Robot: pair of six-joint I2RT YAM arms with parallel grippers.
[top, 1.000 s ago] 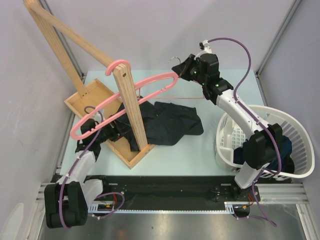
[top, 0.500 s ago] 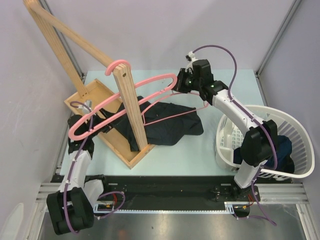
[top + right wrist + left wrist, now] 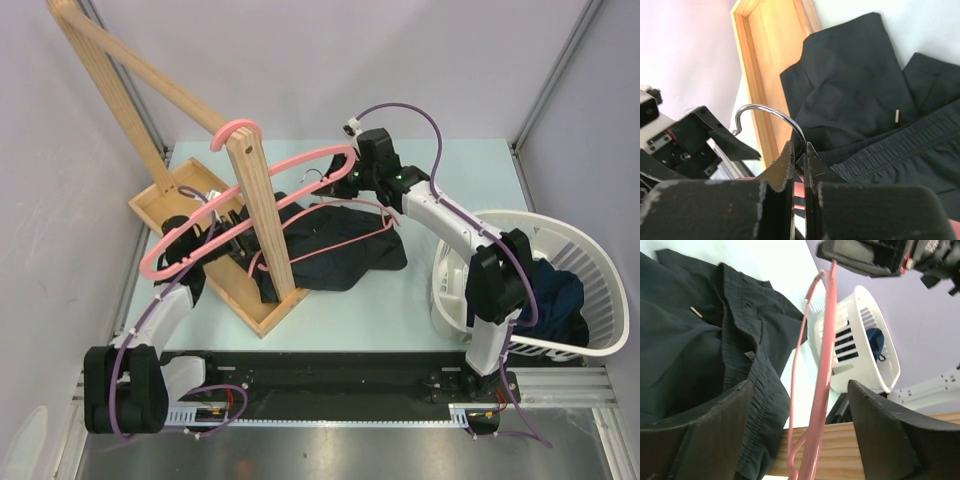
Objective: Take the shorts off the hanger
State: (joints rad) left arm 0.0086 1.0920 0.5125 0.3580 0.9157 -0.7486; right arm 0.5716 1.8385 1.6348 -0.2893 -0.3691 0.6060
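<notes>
Since the earlier view, the left gripper (image 3: 799,387) has advanced toward the upright of the wooden rack (image 3: 262,220). The right gripper (image 3: 799,147) has travelled leftward, carrying a thin pink hanger (image 3: 795,365) across the blackish shorts (image 3: 335,250).

Risks, left to right:
- **Left gripper:** its fingers are spread, and its wrist view shows the thin pink hanger between them. Closing here would likely catch plastic rather than cloth.
- **Rack:** the thin hanger's left end sits just beside the upright and may snag there.
- **Waistband:** whether it is still threaded on that hanger cannot be told. If it is, further pulling would drag the garment instead of freeing it.
- **Right gripper:** it is pressed together on the metal hook (image 3: 770,107), a thin round wire that could pivot in the pinch.

Position: the blackish shorts lie crumpled on the surface (image 3: 470,160), partly over the rack's base. They are to the right of the left gripper and just below the right gripper, and appear to touch neither. The navy shorts (image 3: 555,290) rest in the white basket (image 3: 600,270) at far right.
</notes>
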